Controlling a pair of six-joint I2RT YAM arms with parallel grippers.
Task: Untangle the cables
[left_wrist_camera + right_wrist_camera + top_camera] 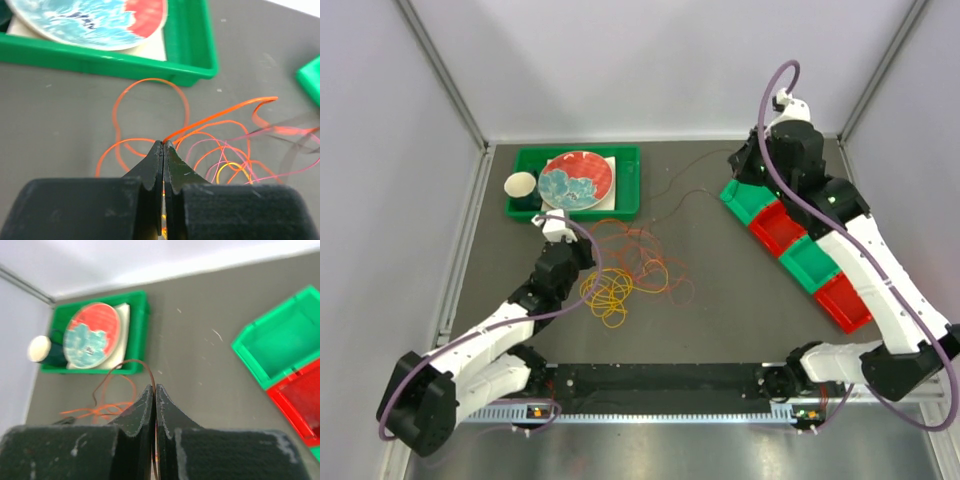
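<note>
Pinches orange cable in fully closed left fingers at the cables heaped on the desk, clamps dark cable in fully closed right fingers raised far right, apparently to anchor the heap and draw the dark strand clear.

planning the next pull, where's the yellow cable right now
In the top view, the yellow cable lies at the near end of the tangle, left of centre, beside the left arm, with orange loops beyond it.
</note>
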